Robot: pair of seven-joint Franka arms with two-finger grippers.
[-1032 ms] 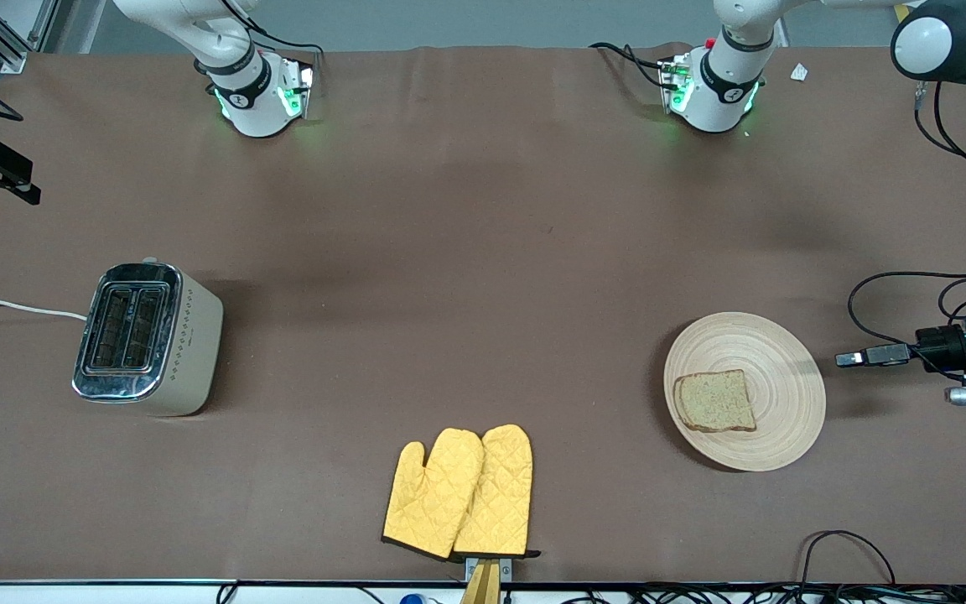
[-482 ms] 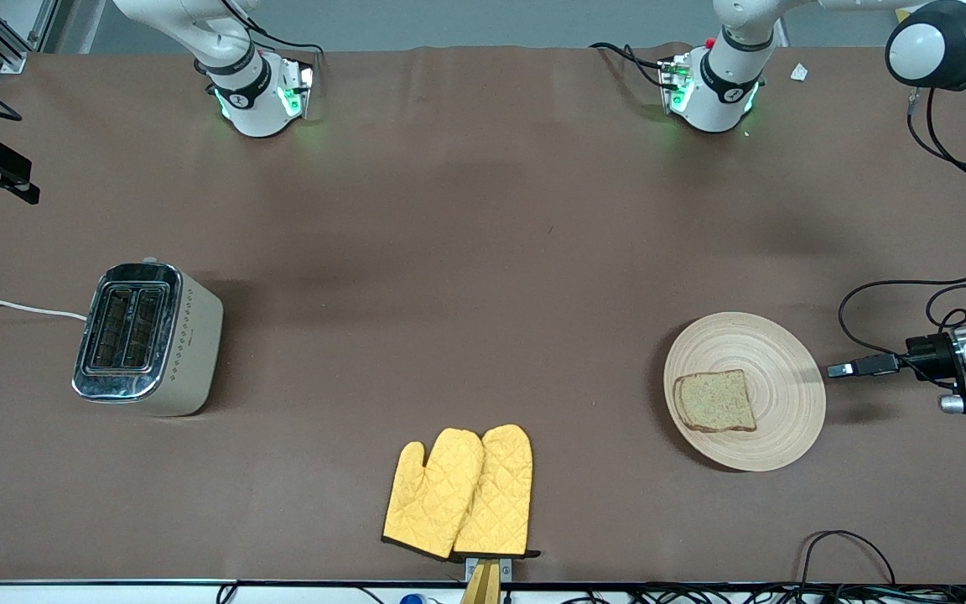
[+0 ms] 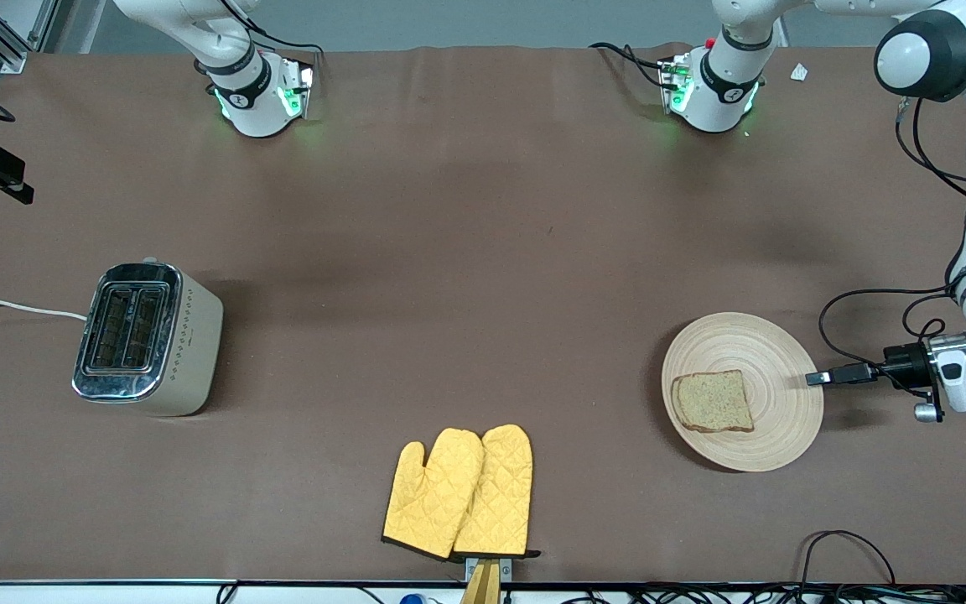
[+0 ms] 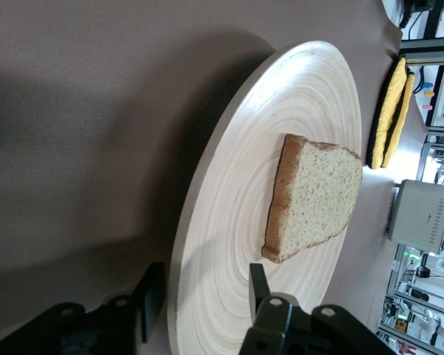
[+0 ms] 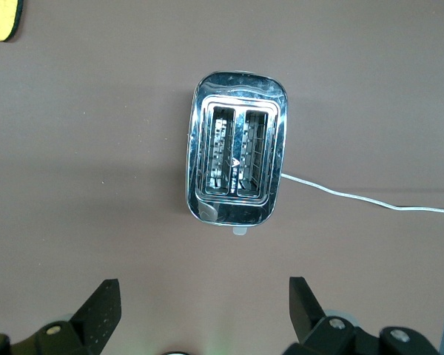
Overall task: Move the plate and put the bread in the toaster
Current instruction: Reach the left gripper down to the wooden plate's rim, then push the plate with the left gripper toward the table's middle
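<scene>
Over the last second the left gripper (image 3: 818, 378) has slid in low along the bench (image 3: 483, 252) from the left arm's end and now reaches the rim of the plate (image 3: 772, 352). In the left wrist view its 2 fingers (image 4: 152, 310) straddle that rim, 1 under the edge and 1 above the plate's surface, with a gap on each side. They are partly closed and narrowing, but not yet clamped on the wood.

The plate itself seems to have barely shifted, if at all. It lies flat on the bench toward the left arm's end, with the bread (image 3: 712, 402) lying flat on its half nearer the toaster, apart from the fingers.

The toaster (image 3: 146, 338) stands well apart at the right arm's end of the bench, both slots empty, its cord (image 3: 13, 307) trailing off the edge. The right gripper (image 5: 200, 310) waits high over the toaster with its fingers wide open and holding nothing.

A pair of yellow oven mitts (image 3: 459, 492) lies at the bench edge nearest the front camera, between plate and toaster.

By the look of it, the plate move is only starting: the pinch on the rim must finish first. A thin rim held from 1 side could tilt when lifted, and the loose bread might slide.
</scene>
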